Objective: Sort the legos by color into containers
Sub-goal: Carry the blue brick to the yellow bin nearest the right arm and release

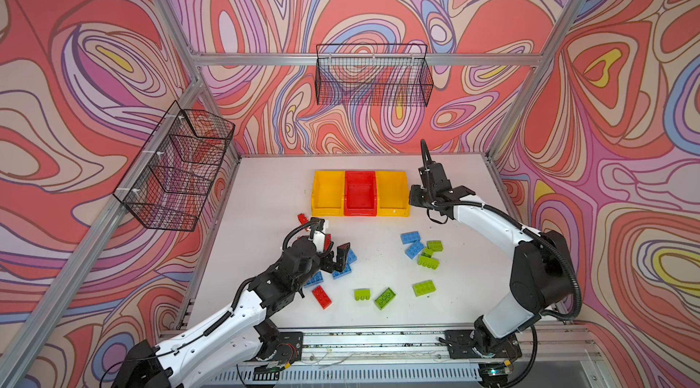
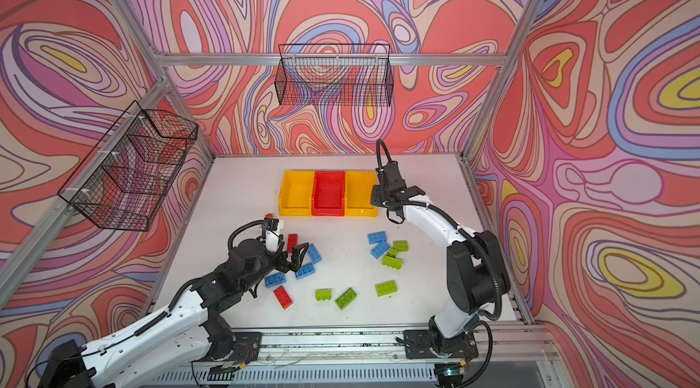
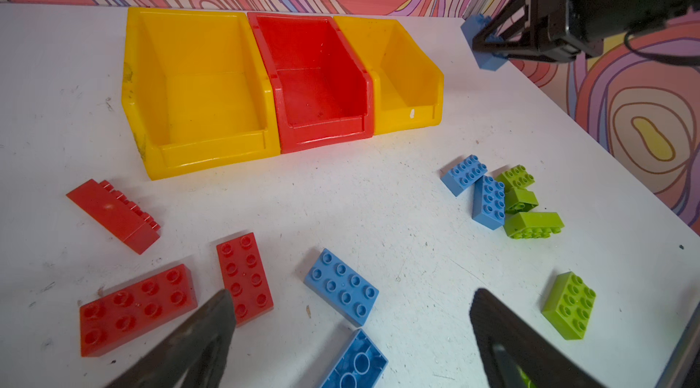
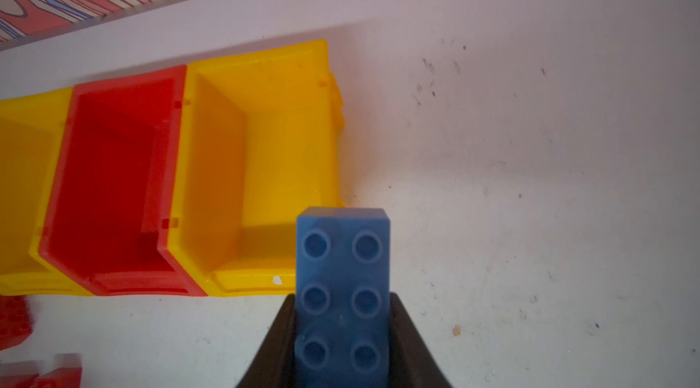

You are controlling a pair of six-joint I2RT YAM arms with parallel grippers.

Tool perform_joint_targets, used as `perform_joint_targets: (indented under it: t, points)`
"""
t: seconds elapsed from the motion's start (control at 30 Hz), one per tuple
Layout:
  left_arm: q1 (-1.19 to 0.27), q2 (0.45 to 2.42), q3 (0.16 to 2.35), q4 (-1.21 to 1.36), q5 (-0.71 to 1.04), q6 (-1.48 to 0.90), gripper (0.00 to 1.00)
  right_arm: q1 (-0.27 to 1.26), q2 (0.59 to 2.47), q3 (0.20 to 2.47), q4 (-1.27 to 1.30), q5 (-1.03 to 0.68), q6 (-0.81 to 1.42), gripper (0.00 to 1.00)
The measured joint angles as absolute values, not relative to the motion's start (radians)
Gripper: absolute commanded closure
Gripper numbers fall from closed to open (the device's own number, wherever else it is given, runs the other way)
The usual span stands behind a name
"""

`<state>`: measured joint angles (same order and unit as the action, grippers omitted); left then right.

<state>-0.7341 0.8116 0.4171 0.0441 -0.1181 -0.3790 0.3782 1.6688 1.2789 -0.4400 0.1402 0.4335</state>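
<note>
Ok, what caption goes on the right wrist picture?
Right gripper clamps a blue lego brick near an empty yellow bin.

On the far side of the surface [image 1: 265,193] stand two yellow bins [image 1: 327,212] and one red bin [image 1: 360,212]. Six blue bricks [image 1: 411,237] show, one clamped in the right end effector [image 4: 342,302]; six lime green bricks [image 1: 424,287] and at least four red bricks [image 1: 322,297] lie nearer. Two wire baskets [image 1: 373,75] hang up, one left, one far.
</note>
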Motion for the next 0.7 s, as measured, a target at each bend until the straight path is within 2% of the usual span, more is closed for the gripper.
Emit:
perform_joint_targets:
  t: [0.23, 0.37, 0.63, 0.7]
  points:
    - [-0.734, 0.785, 0.398, 0.019, -0.118, -0.393, 0.0, 0.421, 1.882, 1.467, -0.442, 0.132, 0.434, 0.78]
    - [-0.734, 0.767, 0.397, 0.018, -0.117, -0.394, 0.0, 0.428, 2.002, 1.554, -0.459, 0.12, 0.434, 0.74]
    - [-0.734, 0.766, 0.405, -0.023, -0.118, -0.385, 0.0, 0.437, 2.081, 1.652, -0.468, 0.104, 0.428, 0.29]
    - [-0.734, 0.768, 0.414, -0.026, -0.117, -0.385, 0.0, 0.443, 2.07, 1.644, -0.461, 0.107, 0.422, 0.25]
